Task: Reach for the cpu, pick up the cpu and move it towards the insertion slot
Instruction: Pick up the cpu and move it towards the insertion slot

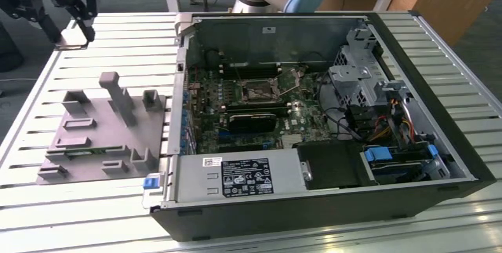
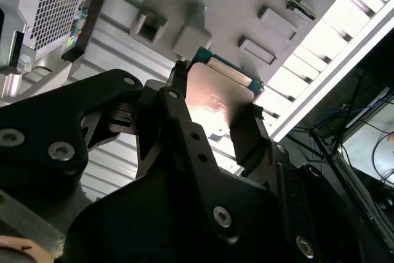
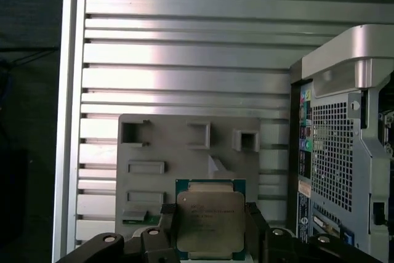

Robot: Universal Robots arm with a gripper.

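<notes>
The cpu (image 3: pixel 210 223), a flat square chip with a silvery top and a green rim, is clamped between my gripper's (image 3: pixel 210 233) black fingers (image 3: pixel 255 227). The second wrist view shows the cpu (image 2: pixel 218 98) from below, with a finger (image 2: pixel 249 137) pressed on each side of it and my gripper (image 2: pixel 215 124) shut on it. In the exterior view my gripper (image 1: pixel 72 34) hangs high at the far left, above the slatted table beyond the grey fixture (image 1: pixel 102 129). The cpu (image 1: pixel 69 45) shows at its tips. The insertion slot (image 1: pixel 255 91) sits on the motherboard inside the open case, well to the exterior view's right.
The open computer case (image 1: pixel 439 106) fills the exterior view's right half, with a long black expansion card (image 1: pixel 251 121) just in front of the slot and a power supply (image 1: pixel 239 177) at its near wall. The case's rear panel (image 3: pixel 345 152) stands beside the fixture (image 3: pixel 184 158).
</notes>
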